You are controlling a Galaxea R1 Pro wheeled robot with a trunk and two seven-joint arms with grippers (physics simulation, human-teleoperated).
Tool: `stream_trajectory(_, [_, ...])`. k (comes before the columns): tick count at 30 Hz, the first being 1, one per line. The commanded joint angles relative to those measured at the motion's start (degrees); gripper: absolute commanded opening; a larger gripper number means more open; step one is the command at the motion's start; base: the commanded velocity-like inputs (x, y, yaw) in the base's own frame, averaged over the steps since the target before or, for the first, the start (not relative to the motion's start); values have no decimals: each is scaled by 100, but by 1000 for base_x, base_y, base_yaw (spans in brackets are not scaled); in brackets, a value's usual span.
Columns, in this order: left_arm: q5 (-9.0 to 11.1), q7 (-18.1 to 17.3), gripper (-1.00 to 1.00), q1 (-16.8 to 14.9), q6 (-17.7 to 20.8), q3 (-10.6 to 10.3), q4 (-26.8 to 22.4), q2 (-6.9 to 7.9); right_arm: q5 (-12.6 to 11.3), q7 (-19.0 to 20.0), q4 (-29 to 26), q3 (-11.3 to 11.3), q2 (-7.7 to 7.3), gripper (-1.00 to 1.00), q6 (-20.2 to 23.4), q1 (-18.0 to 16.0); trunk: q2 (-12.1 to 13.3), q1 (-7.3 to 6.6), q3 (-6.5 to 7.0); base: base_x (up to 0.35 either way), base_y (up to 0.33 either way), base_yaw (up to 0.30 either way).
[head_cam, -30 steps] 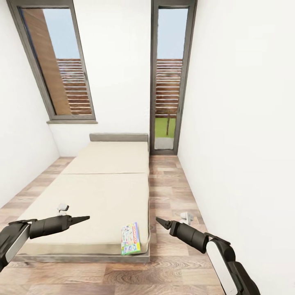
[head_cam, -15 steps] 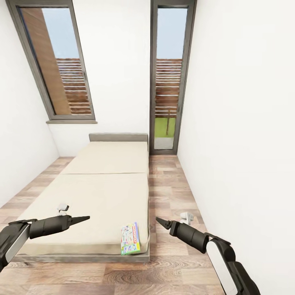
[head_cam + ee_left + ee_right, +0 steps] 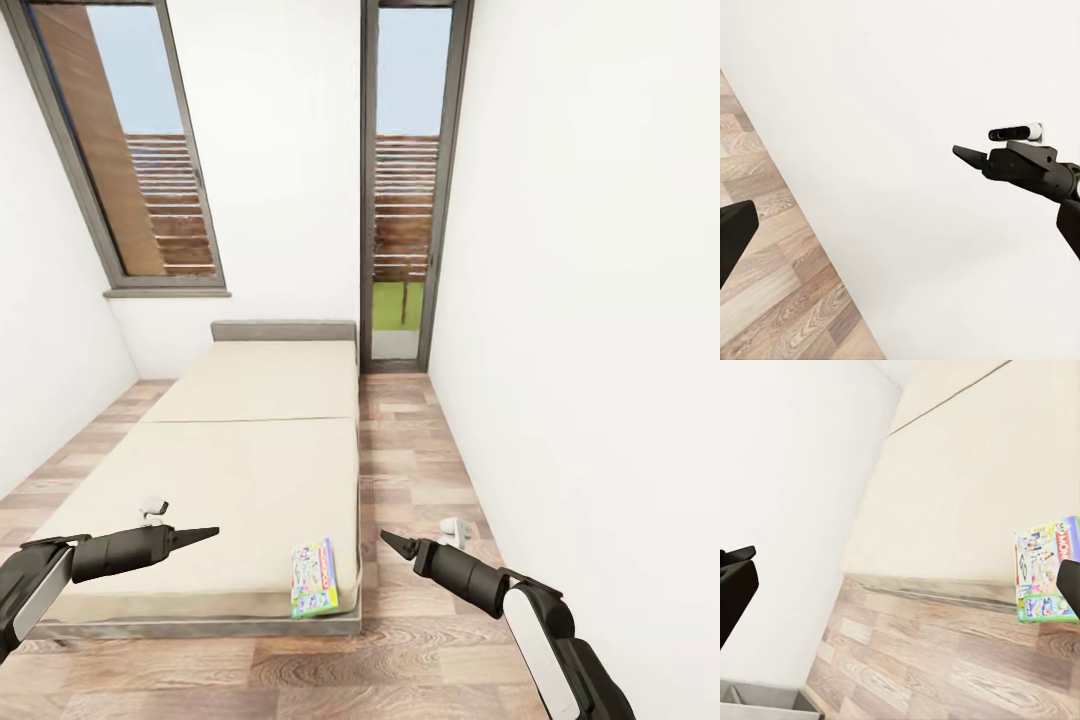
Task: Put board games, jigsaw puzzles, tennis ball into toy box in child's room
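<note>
Beige mattress of the bed (image 3: 250, 440) carries one green-bordered board game (image 3: 313, 579) flat at its near right corner, by the wood-plank floor (image 3: 410, 440). Both arms hover low before the bed: the left gripper (image 3: 205, 533) and the right gripper (image 3: 392, 541) are both open, holding nothing.

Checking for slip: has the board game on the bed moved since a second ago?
No. The board game lies at the same foot corner of the bed; the whole view shifted.
</note>
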Motion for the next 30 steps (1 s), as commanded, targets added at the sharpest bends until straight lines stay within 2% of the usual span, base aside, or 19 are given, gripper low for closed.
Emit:
stream_trajectory(1, [48,0,100,-6,59,-25,2,8,-20,0,-5,-5,3,100,35,-5,-14,4,-15,0,-47,-16])
stream_trajectory(21, [49,2,100,-6,58,-25,2,12,-18,0,4,-5,8,100,27,-5,-14,4,-23,0,-53,-3])
stream_trajectory(30, [48,8,100,-6,66,-25,2,8,-5,0,152,-12,8,100,26,-5,-14,4,-23,0,-141,0])
